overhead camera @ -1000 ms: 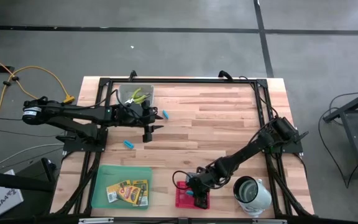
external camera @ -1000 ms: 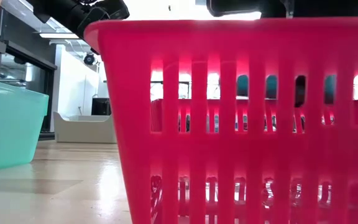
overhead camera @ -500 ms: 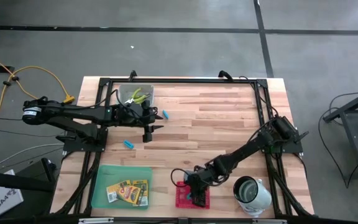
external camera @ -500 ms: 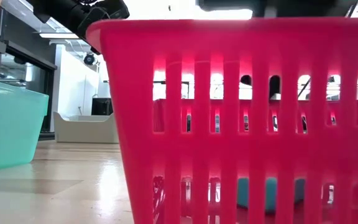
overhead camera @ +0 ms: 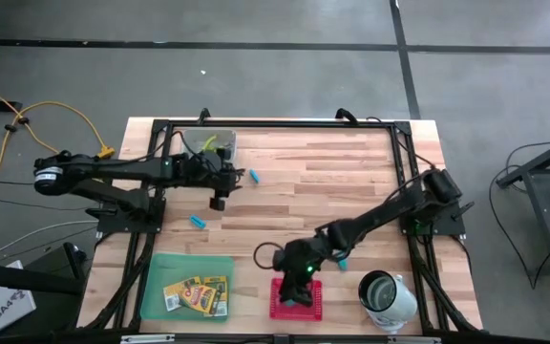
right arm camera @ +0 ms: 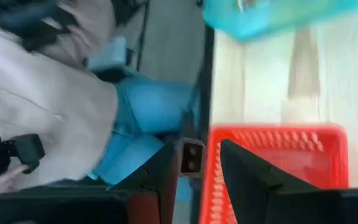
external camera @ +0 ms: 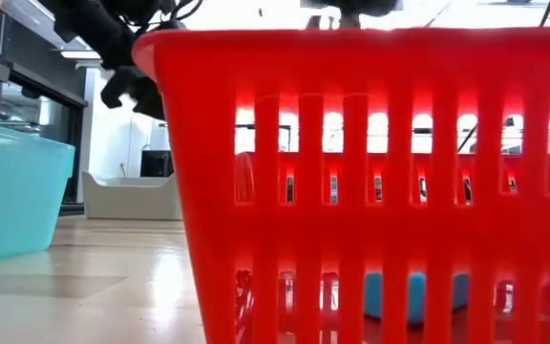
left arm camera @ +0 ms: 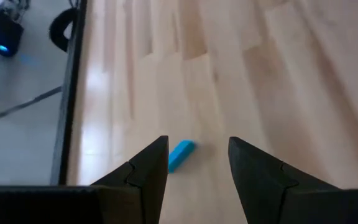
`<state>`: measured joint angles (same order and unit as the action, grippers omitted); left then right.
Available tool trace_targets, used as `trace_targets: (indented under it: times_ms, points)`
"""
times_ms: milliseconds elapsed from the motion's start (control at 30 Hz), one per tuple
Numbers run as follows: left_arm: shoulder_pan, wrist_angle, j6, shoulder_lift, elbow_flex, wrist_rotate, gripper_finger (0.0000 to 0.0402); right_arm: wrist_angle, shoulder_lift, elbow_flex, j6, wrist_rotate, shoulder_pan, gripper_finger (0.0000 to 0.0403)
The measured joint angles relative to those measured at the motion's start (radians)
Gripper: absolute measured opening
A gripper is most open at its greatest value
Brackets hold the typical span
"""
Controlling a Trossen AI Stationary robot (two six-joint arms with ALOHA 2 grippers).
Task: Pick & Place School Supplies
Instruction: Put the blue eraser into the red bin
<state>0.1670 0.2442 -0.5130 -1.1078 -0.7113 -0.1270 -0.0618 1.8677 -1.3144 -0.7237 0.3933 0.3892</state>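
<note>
High view: left of centre, the left end effector (overhead camera: 217,202) hangs spread above a light-blue piece (overhead camera: 198,222) on the tabletop (overhead camera: 351,182). Lower centre, the right end effector (overhead camera: 297,290), fingers parted and empty, hovers over the red basket (overhead camera: 315,308), which holds another light-blue piece (external camera: 413,294).

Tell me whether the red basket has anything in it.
Not empty. Through the slats of the red basket, the low view shows a light-blue piece lying on its floor.
</note>
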Motion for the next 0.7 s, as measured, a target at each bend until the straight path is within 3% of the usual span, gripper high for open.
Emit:
trace_targets:
  times_ms: [167,367,533,700]
  points:
    - [0.087,-0.007,-0.085,-0.071,-0.001,0.051,0.0161,0.007,-0.091,0.0,0.029,-0.019,-0.023,0.0112]
    - [0.171,0.0,-0.154,-0.236,-0.03,0.101,0.0161,-0.122,-0.19,0.001,0.071,-0.116,-0.037,0.0112]
    - [0.2,0.079,-0.211,-0.379,-0.152,0.104,0.0157,-0.237,-0.229,0.0,0.087,-0.21,-0.045,0.0112]
    - [0.216,0.209,-0.271,-0.48,-0.285,0.096,0.0151,-0.277,-0.232,0.002,0.102,-0.231,-0.045,0.0112]
